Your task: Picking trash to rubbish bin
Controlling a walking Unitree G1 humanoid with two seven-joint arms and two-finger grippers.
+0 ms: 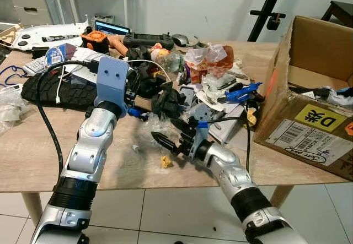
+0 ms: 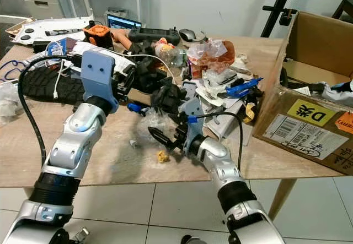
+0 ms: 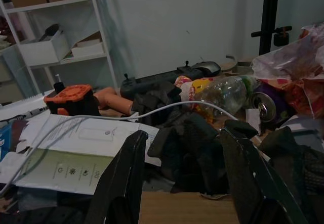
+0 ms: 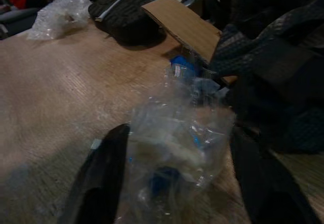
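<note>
A heap of trash (image 1: 198, 84) covers the middle of the wooden table (image 1: 33, 161): crumpled bags, black cloth, papers, a clear bottle (image 3: 223, 95) and a can (image 3: 263, 107). My right gripper (image 1: 164, 129) is low over the table's front, open, its fingers on either side of a crumpled clear plastic wrap (image 4: 197, 133). A small yellow scrap (image 1: 164, 161) lies just in front of it. My left gripper (image 3: 183, 135) is open at the heap's left side, with a black cloth (image 3: 192, 150) lying between and beyond its fingers. In the eye views its blue wrist housing (image 1: 113, 81) hides the fingers.
A big open cardboard box (image 1: 309, 90) stands on the table's right end. A black mesh mat (image 1: 55, 90) with a white cable lies at the left. Further back are a laptop (image 1: 110, 28), an orange device (image 1: 95, 39) and a black stand (image 1: 270, 10). White tiled floor lies in front.
</note>
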